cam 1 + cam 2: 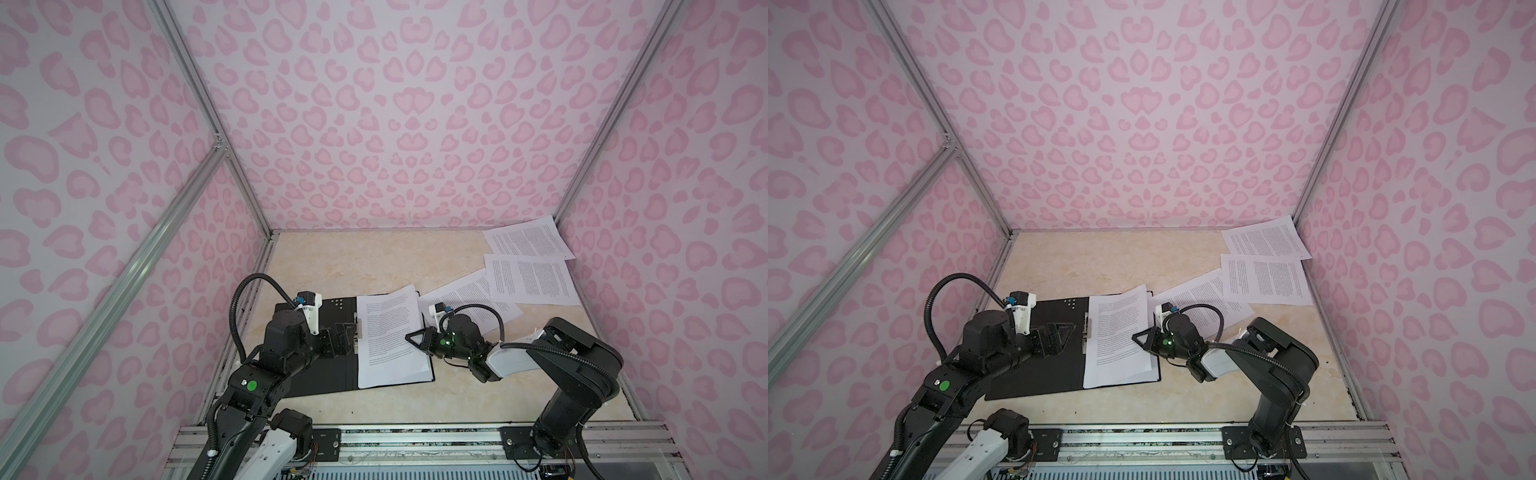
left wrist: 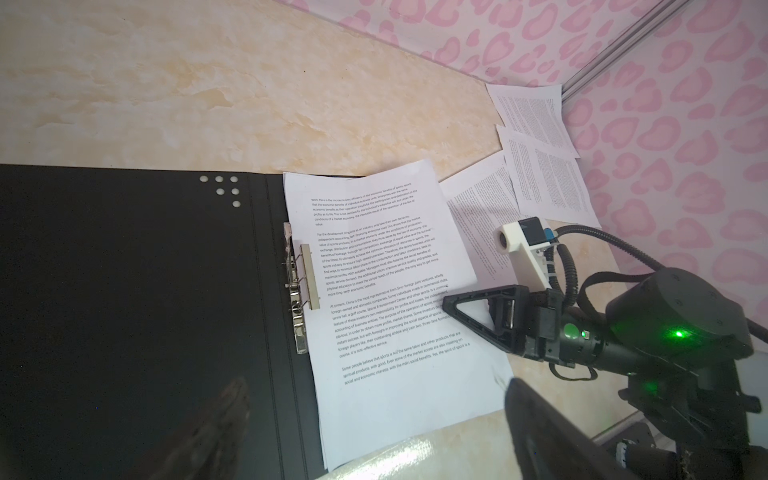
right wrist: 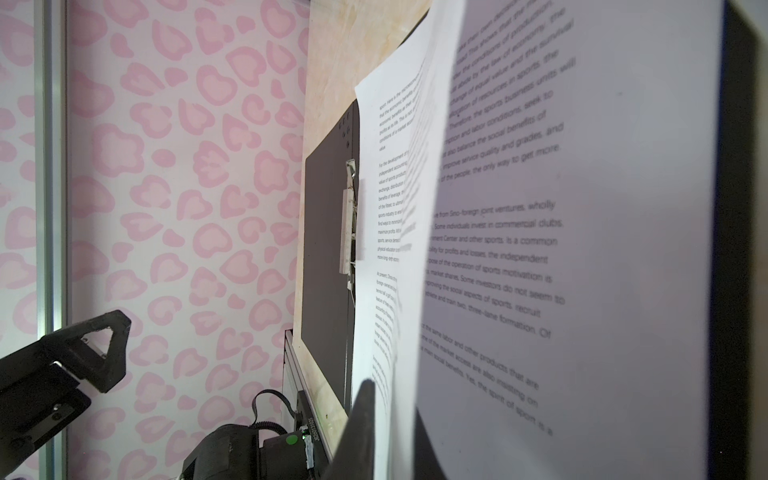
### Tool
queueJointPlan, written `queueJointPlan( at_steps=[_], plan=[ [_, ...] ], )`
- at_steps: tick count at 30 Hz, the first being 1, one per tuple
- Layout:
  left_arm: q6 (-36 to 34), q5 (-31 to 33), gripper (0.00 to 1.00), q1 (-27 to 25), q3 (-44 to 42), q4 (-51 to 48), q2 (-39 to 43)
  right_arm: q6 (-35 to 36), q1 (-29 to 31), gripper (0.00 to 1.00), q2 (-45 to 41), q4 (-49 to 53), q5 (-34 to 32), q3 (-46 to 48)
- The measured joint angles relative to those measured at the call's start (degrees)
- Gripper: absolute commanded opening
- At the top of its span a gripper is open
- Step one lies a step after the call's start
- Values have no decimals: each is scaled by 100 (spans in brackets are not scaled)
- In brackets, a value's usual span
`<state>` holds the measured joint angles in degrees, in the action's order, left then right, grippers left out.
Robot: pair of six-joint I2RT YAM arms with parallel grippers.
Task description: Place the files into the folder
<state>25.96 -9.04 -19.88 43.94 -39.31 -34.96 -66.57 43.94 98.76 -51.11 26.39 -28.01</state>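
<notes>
The folder (image 1: 332, 378) (image 1: 1038, 374) lies open on the table, black inside (image 2: 124, 270). A stack of files (image 1: 390, 336) (image 1: 1119, 336) (image 2: 386, 291), white printed sheets, rests on its right half beside the metal clip (image 2: 305, 282). My right gripper (image 1: 409, 336) (image 1: 1136, 336) (image 3: 390, 415) is at the stack's right edge, and the slightly lifted top sheet (image 3: 540, 249) passes between its two nearly closed fingers. My left gripper (image 1: 338, 338) (image 2: 374, 436) hovers wide open over the folder's left half, holding nothing.
Three more printed sheets (image 1: 528, 241) (image 1: 530, 280) (image 1: 469, 299) lie overlapping at the back right, by the pink patterned wall (image 1: 665, 249). The same wall closes the back and left sides. A metal rail (image 1: 415, 440) runs along the table's front edge.
</notes>
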Motion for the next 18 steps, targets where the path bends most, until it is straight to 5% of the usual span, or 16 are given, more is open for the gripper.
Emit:
queueJointPlan(
  at_steps=[9, 13, 14, 15, 18],
  plan=[
    [0, 0, 97, 0, 0, 0, -2, -20, 4, 46, -42, 22, -116, 87],
    [0, -2, 97, 0, 0, 0, -2, 13, 4, 67, -76, 81, -160, 85],
    [0, -2, 97, 0, 0, 0, -2, 28, 4, 90, -92, 116, -160, 79],
    [0, -2, 97, 0, 0, 0, -2, 39, 4, 96, -107, 153, -160, 74],
    [0, -2, 97, 0, 0, 0, -2, 168, 20, 97, -151, 293, -236, 57]
  ],
)
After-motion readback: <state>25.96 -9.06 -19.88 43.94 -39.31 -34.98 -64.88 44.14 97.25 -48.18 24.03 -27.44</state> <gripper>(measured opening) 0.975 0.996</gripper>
